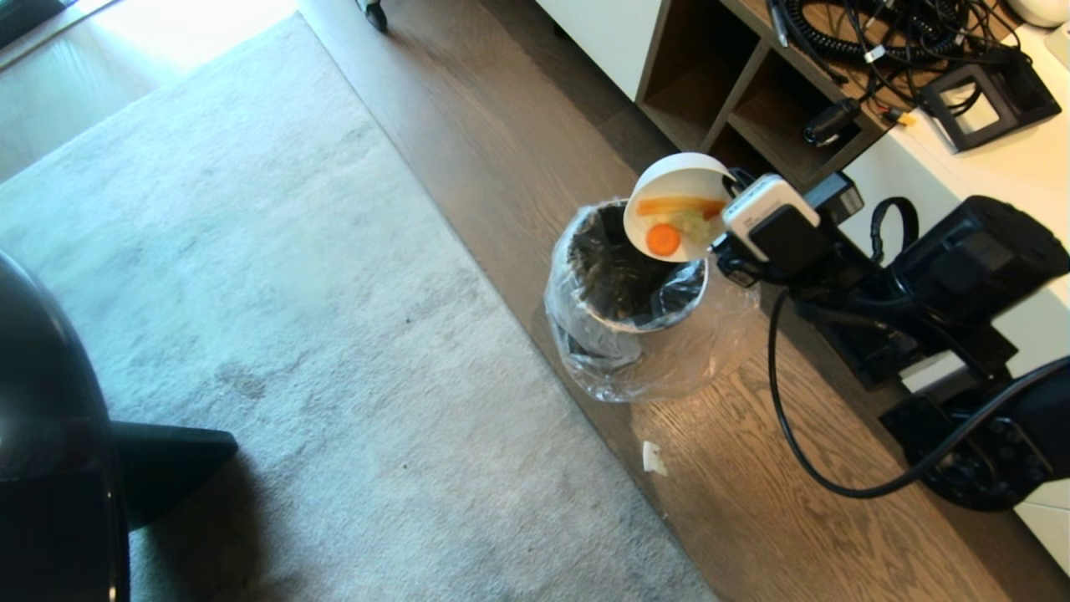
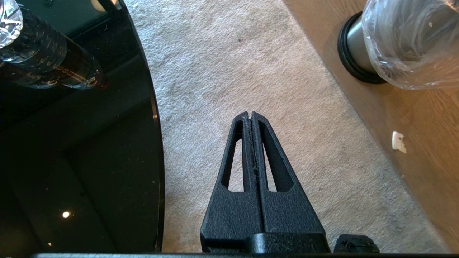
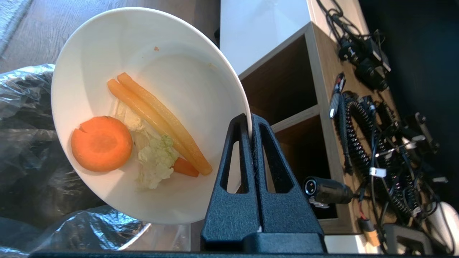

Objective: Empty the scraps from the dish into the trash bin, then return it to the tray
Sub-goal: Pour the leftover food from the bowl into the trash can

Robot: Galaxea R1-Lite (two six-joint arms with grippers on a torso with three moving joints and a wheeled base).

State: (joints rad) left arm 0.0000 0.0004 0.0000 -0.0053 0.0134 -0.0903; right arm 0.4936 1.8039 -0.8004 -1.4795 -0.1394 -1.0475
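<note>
The dish (image 1: 673, 203), pinched at its rim by the right gripper (image 3: 250, 123), tilts over the trash bin (image 1: 623, 288); scraps (image 3: 143, 143) cling inside — a steeper tip looks needed; left gripper (image 2: 250, 116) parked, closed, empty.

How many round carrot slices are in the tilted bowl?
1. The round carrot slice lies low in the tilted bowl, beside the pale green pieces; another could be hidden under those.

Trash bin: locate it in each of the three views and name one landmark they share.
Head view: the trash bin stands centre-right on the wood floor, under the tilted dish.
Left wrist view: only its base and plastic bag, top right corner.
Right wrist view: only the crinkly bag along the left edge, behind the dish.
Shared landmark: the bin's plastic bag.
</note>
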